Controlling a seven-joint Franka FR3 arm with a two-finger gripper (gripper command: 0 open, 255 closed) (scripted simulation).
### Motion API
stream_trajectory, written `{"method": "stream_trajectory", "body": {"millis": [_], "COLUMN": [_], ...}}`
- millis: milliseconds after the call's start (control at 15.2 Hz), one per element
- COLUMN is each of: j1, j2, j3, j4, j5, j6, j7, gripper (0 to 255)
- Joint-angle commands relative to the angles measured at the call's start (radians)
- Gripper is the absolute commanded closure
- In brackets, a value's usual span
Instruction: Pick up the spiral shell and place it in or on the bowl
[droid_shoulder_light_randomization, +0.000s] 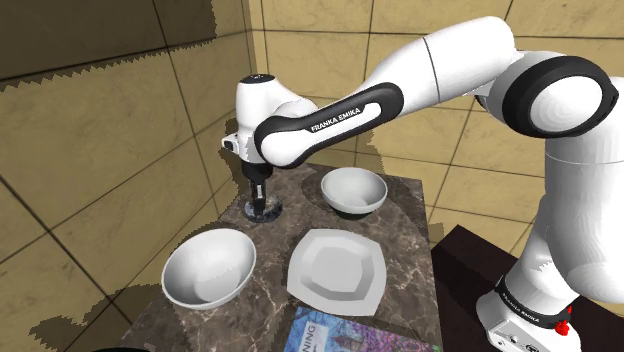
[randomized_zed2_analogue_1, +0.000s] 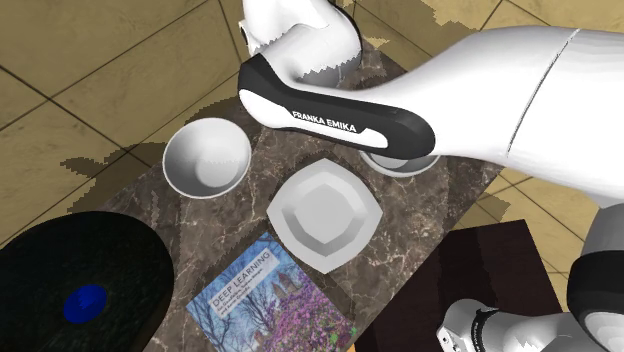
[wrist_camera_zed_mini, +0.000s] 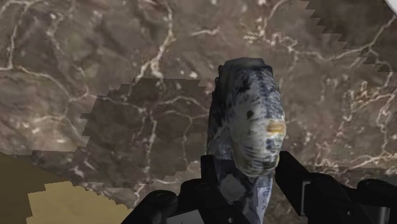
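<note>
- Black fingers are seen closest in the wrist view, pressed against both sides of the shell, so the gripper is judged to be closed on it.
- A grey-blue, mottled spiral form with a pale, rounded whorl and one small orange fleck is shown on the shell.
- The shell is found on the dark marble table, near the far corner at the shoulder view's left, and it appears not yet lifted.
- Two white bowls are offered: the near bowl and the far bowl, with a white plate set between them.
- The shell is judged to be light, rigid and brittle, with a smooth curved surface from which the fingers could slide.
- A hold across the narrower sides, at mid-body, is advised; the domed whorl should be avoided.
- Only moderate squeeze is thought to be needed, since thin edges might be chipped.
</note>
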Motion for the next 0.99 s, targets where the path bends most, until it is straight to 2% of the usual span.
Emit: {"method": "stream_trajectory", "body": {"millis": [0, 924], "j1": [0.0, 0.002], "j2": [-0.006, -0.039], "j3": [0.001, 0.007], "j4": [0.018, 0.159], "j5": [0.002, 0.013], "j6": [-0.023, -0.196], "j7": [-0.001, -0.008], "gripper": [255, 255]}}
